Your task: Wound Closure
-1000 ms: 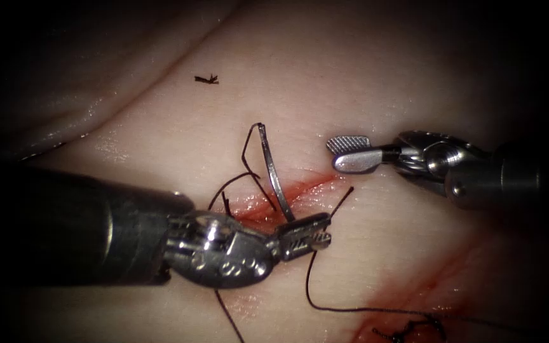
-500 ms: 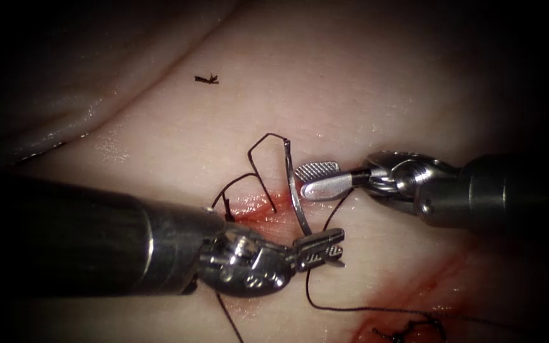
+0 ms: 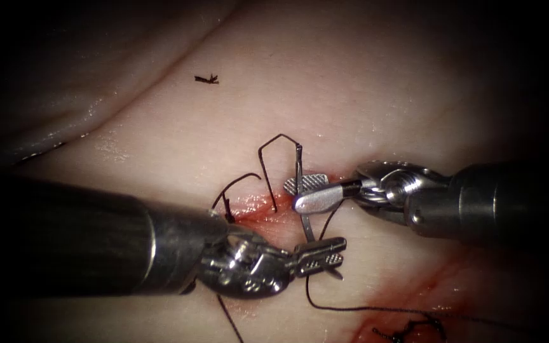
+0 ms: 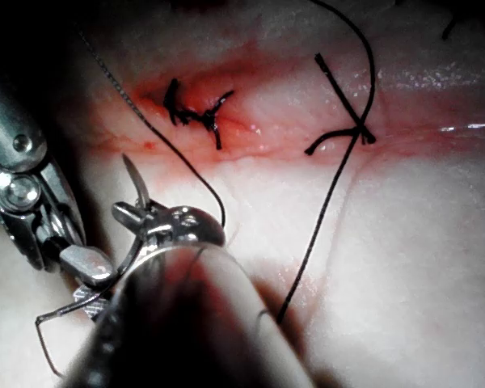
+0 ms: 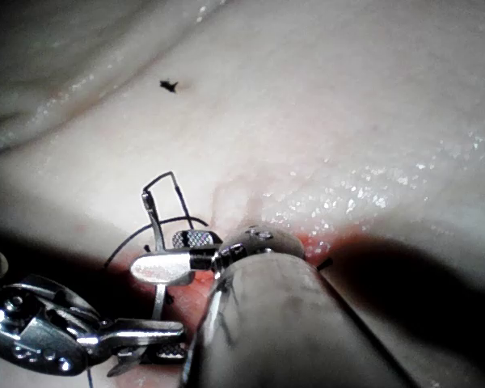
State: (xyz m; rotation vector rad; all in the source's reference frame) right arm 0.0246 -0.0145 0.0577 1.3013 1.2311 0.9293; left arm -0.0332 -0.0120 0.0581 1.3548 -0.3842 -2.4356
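Pale tissue [image 3: 363,95] fills the bench scene, its reddened cut [image 3: 258,209] at centre. The left tool [image 3: 319,251] is clamped on the needle [image 3: 301,203] near its point, clear of the tissue. The right tool [image 3: 305,192] has parted jaws straddling the needle's mid-curve. Thread [image 3: 268,155] loops from the needle's tail.

Polished, glossy metal on left tool [image 3: 319,251] and right tool [image 3: 306,194], with bright glints on wrist joints. Cross-hatched, rough gripping faces on right tool jaw pads; ridged teeth on left tool jaws. Matt dark finish on both shafts. Thin, smooth, shiny steel for needle [image 3: 300,190]. Dark, fine, matt filament for thread [image 3: 268,165]; same for cut thread end [image 3: 206,79]. Pale, moist, glistening surface on tissue [image 3: 351,82], soft and slightly uneven. Wet, glossy red fluid [image 3: 255,206] along cut [image 3: 274,213].
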